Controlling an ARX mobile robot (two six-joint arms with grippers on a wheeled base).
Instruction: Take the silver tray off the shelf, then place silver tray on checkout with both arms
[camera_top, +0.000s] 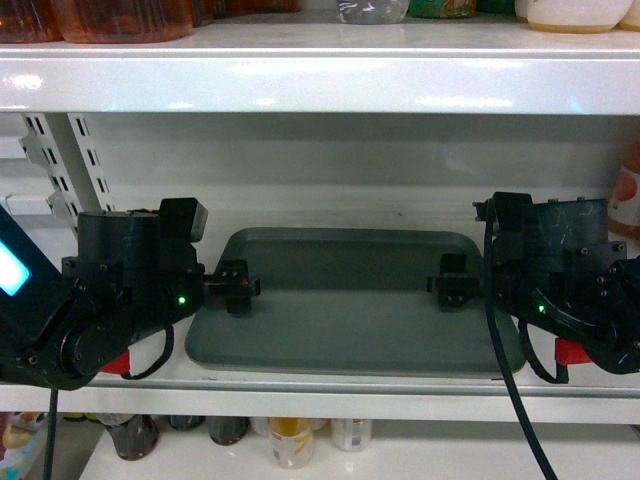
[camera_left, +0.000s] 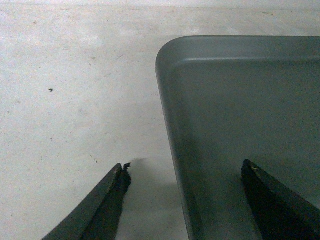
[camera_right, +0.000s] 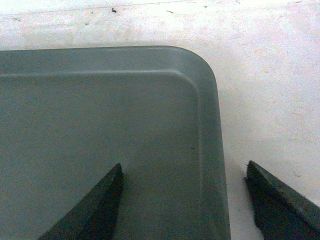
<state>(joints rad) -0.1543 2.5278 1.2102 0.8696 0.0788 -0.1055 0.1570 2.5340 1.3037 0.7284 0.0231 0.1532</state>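
The large dull grey-silver metal tray (camera_top: 350, 300) lies flat on the white shelf board (camera_top: 320, 398), the left gripper (camera_left: 182, 200) at nine o'clock and right gripper (camera_right: 182, 200) at three spread astride its rims — nothing clamped, lift and checkout placement remain.

A shop: white slotted shelves (camera_top: 320, 85) stocked with bottles (camera_top: 290, 440).

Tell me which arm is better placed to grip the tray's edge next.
Neither clearly: it takes both. The left gripper and right gripper each stand open, straddling the side rim nearest them of the tray on the shelf. Both look ready to close.
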